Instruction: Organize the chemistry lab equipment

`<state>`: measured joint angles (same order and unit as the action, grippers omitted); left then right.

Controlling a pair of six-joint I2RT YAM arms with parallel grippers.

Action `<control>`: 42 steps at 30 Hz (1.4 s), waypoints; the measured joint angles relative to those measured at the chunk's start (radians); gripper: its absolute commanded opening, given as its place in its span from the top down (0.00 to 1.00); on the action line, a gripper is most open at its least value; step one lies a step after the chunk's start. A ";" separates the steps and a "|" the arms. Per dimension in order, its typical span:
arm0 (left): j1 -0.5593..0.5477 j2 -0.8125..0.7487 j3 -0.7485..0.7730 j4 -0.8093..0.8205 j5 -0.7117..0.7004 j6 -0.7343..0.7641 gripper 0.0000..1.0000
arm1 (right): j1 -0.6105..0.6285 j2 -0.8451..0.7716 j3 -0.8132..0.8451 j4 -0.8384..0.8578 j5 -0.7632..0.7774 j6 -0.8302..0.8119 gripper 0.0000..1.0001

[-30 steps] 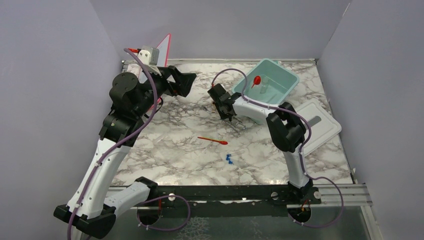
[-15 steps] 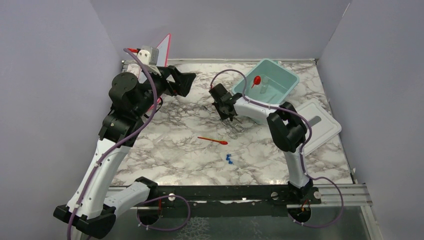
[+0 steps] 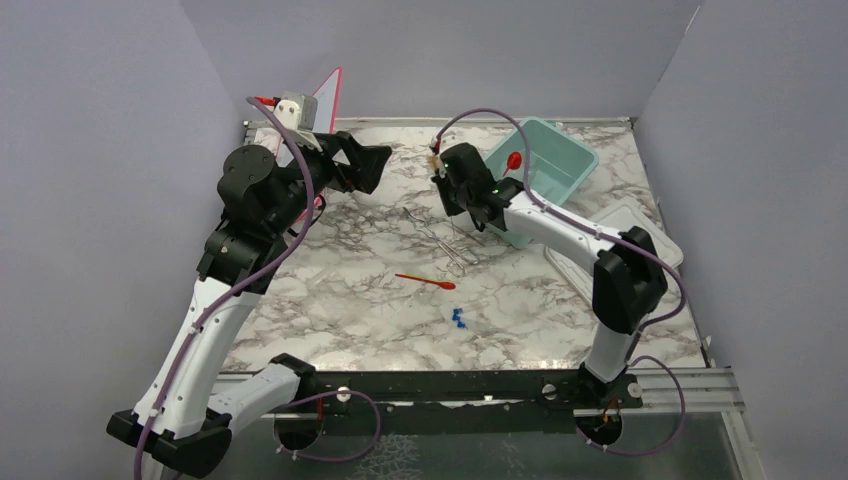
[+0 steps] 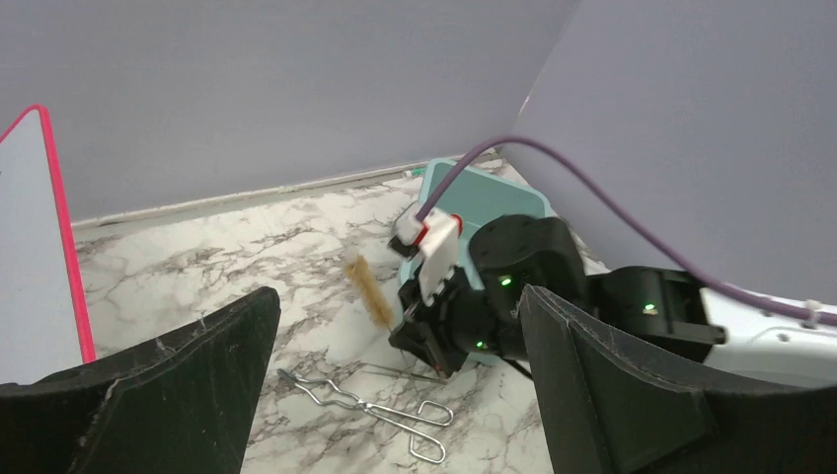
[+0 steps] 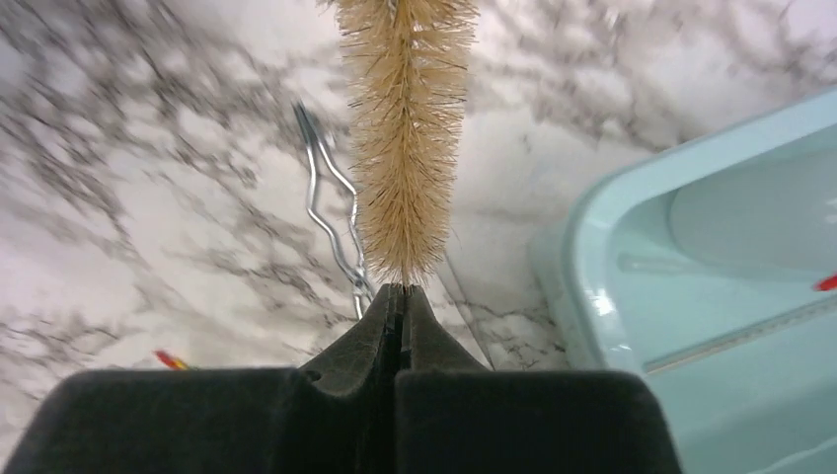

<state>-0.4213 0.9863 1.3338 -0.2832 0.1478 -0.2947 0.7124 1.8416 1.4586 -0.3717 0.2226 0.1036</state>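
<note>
Pinching the brush (image 5: pixel 405 148) by its stem, my right claw (image 5: pixel 400 296) is closed tight, bristles sticking up, near the table's (image 3: pixel 350 300) far edge beside the tub (image 5: pixel 691 296); my left claw (image 4: pixel 395 326) gapes empty.

I'm in a robot lab test cell: lavender walls (image 3: pixel 90 150) box in marble-print tabletop (image 3: pixel 350 310), my black mounting rail (image 3: pixel 450 385) at bottom.

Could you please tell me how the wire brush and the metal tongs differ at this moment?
The wire brush is clamped in the right gripper, held above the marble table; the metal tongs lie flat on it, untouched. The wire brush has fuzzy tan bristles; the metal tongs are bare silver wire. Both are outside the teal tub.
</note>
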 measured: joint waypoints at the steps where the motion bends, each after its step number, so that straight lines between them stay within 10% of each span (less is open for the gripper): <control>1: 0.000 -0.001 0.000 0.000 0.000 0.000 0.06 | 0.000 -0.032 -0.001 0.021 0.001 0.000 0.99; 13: 0.000 -0.019 0.000 -0.001 -0.003 0.000 0.05 | -0.039 -0.240 0.022 0.106 0.171 0.059 0.99; 24: -0.002 -0.017 0.000 -0.001 -0.005 0.000 0.05 | -0.353 -0.319 0.005 -0.046 0.231 0.317 0.99; 42: -0.011 0.016 0.000 -0.001 -0.005 0.008 0.05 | -0.485 -0.096 -0.006 -0.234 0.138 0.577 0.90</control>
<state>-0.4324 1.0027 1.3338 -0.2844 0.1425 -0.2871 0.2276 1.7458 1.4528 -0.6056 0.3611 0.6804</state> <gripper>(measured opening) 0.945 0.068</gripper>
